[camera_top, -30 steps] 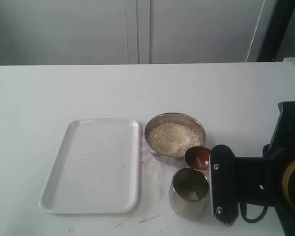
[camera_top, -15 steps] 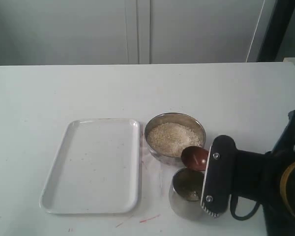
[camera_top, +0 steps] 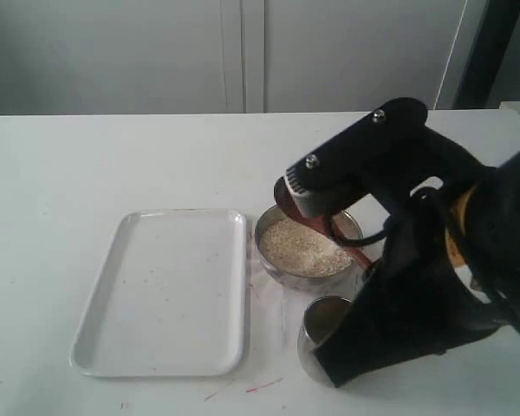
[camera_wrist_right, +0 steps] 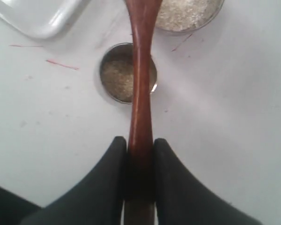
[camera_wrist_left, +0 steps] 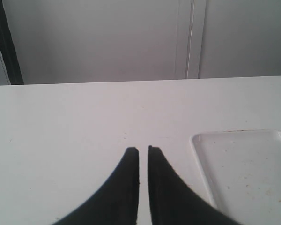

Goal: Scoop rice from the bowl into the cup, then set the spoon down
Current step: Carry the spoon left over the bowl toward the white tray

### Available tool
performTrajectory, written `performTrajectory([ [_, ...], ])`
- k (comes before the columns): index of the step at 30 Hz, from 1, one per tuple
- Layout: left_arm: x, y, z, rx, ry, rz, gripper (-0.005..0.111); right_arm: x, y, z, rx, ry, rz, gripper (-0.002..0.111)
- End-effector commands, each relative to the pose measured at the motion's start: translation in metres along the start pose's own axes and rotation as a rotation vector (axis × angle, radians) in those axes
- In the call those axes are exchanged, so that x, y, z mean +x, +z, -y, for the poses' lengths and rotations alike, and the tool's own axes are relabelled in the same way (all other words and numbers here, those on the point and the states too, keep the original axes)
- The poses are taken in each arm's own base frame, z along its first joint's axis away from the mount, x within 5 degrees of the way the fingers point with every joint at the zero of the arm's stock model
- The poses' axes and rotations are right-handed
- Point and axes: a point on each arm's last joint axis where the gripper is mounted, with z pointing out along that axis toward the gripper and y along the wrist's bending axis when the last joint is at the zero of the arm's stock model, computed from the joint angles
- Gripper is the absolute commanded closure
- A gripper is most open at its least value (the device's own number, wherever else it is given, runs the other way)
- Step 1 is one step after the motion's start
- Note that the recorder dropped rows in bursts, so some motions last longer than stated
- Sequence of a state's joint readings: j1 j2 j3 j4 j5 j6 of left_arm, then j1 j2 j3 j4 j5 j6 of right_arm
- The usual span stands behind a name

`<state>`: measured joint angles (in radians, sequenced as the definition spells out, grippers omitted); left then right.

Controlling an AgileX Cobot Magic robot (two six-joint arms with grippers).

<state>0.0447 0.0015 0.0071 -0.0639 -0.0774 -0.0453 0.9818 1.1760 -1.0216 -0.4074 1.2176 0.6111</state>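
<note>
Above the white table (camera_top: 113, 156), the right gripper (camera_wrist_right: 140, 139) clamps the spoon (camera_wrist_right: 141, 70) near the bowl (camera_wrist_right: 114, 75); the left gripper (camera_wrist_left: 143, 149) sits slightly open, empty.

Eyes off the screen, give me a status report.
Right gripper shut on spoon, aimed at bowl. Left gripper slightly open, empty. Cup holds some rice. Tray beside bowl, not blocking.

No text, label, brand, number or sign can be read in any view. On the tabletop (camera_top: 113, 156), just beside the cup (camera_top: 316, 347), thin red marks (camera_top: 264, 384) are noted. They are loose strokes only, and no characters can be made out in them.
</note>
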Motion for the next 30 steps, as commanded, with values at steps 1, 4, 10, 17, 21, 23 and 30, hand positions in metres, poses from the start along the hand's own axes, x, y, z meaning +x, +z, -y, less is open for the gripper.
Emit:
performTrajectory([
  [1, -0.003, 0.000, 0.000, 0.000, -0.006, 0.013, 0.092, -0.006, 0.001, -0.016, -0.139, 0.131, -0.019, 0.108],
  [4, -0.003, 0.000, 0.000, 0.000, -0.006, 0.013, 0.092, -0.013, 0.006, -0.030, -0.250, 0.167, 0.001, 0.108],
  [10, -0.003, 0.000, 0.000, 0.000, -0.006, 0.013, 0.092, -0.026, 0.020, -0.042, -0.279, 0.222, 0.047, 0.108],
  [17, -0.003, 0.000, 0.000, 0.000, -0.006, 0.013, 0.092, -0.052, 0.031, -0.051, -0.223, 0.276, 0.096, 0.108],
  [21, -0.003, 0.000, 0.000, 0.000, -0.006, 0.013, 0.092, -0.090, 0.034, -0.058, -0.210, 0.335, 0.148, 0.108],
  [23, -0.003, 0.000, 0.000, 0.000, -0.006, 0.013, 0.092, -0.105, 0.041, -0.064, -0.210, 0.362, 0.147, 0.108],
  [30, -0.003, 0.000, 0.000, 0.000, -0.006, 0.013, 0.092, -0.145, 0.119, -0.109, -0.169, 0.415, 0.074, 0.108],
])
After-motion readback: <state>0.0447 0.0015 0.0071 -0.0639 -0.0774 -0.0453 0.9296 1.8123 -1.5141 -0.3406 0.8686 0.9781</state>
